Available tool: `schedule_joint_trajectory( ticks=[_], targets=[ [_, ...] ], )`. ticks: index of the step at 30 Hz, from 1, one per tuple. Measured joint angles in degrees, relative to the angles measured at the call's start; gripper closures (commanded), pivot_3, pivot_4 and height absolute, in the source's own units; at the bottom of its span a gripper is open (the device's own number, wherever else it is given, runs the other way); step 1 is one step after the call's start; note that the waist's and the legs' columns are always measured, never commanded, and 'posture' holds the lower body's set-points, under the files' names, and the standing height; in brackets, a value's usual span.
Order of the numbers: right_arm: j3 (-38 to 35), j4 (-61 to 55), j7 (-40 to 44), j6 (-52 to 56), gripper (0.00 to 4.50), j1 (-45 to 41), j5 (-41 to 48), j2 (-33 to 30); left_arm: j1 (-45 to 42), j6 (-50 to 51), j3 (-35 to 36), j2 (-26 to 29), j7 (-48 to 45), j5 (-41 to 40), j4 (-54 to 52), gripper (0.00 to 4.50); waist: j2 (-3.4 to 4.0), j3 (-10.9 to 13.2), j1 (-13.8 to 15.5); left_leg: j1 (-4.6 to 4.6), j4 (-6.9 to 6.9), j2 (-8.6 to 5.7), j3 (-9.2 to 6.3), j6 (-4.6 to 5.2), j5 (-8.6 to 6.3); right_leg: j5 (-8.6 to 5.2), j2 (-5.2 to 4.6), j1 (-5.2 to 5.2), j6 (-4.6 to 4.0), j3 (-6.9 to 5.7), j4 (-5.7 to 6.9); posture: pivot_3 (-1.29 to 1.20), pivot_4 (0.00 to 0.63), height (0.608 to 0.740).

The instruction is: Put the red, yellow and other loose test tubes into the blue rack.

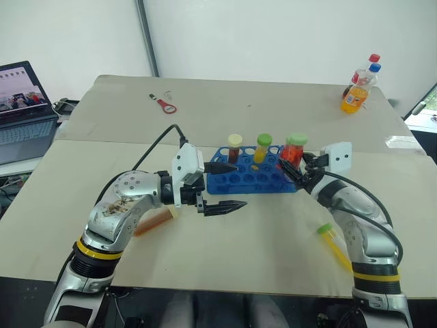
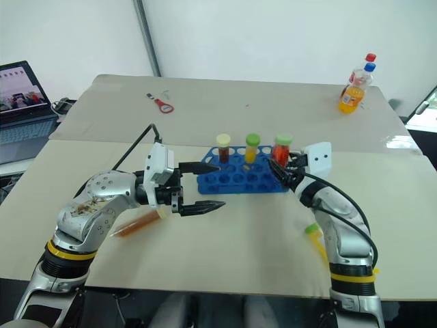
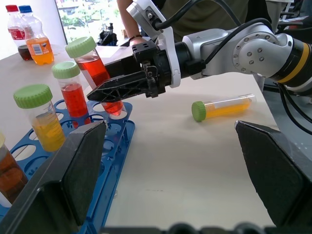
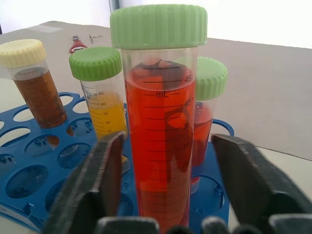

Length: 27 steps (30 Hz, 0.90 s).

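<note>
Two tubes loose: yellow-liquid clear plastic tube with green cap (image 1: 334,244) near right on the worktop (image 1: 259,246); brown-orange one (image 1: 153,221) near left.
Step in hand: right claw (image 1: 295,166) flanks a red-liquid, green-capped tube (image 4: 161,131) at the blue plastic rack's (image 1: 249,179) right end, tilted; grip cannot be told.
Left claw (image 1: 240,184): released, empty.
Next: seat it upright, let go, then fetch yellow.

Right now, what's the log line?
left gripper open, idle | right gripper around red tube in rack | yellow tube, orange tube loose
</note>
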Motion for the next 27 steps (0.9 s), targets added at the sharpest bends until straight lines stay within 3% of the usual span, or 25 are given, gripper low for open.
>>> schedule_joint_trajectory(
  ticks=[2, 4, 27],
  targets=[
    [0.05, -0.46, 0.16, -0.01, 3.23, 0.26, 0.06, 0.03, 0.0, 0.0, 0.0, 0.0, 0.01, 0.03, 0.0, 0.0, 0.0, 0.0, 0.01, 0.0, 0.0, 0.0, 0.0, 0.0, 0.0, 0.0, 0.0, 0.0, 0.0, 0.0, 0.0, 0.0, 0.15, 0.705],
    [0.05, -0.9, 0.4, -0.19, 3.46, 0.76, 0.38, 0.17, 0.0, 0.0, 0.0, 0.01, 0.01, 0.03, 0.01, 0.0, 0.0, 0.0, 0.03, 0.0, 0.0, 0.0, 0.0, 0.0, 0.0, 0.0, 0.0, 0.0, 0.0, 0.0, 0.0, 0.0, 0.15, 0.705],
    [1.7, 0.82, -6.87, -20.11, 3.46, 7.19, -7.6, 8.61, -0.88, 0.02, -0.18, 0.4, 0.04, 0.03, 0.34, 0.0, 0.0, 0.0, -0.06, 0.03, -0.01, 0.0, 0.0, -0.01, 0.0, 0.0, 0.0, 0.01, 0.0, 0.0, 0.01, 0.0, 0.15, 0.705]
  ],
)
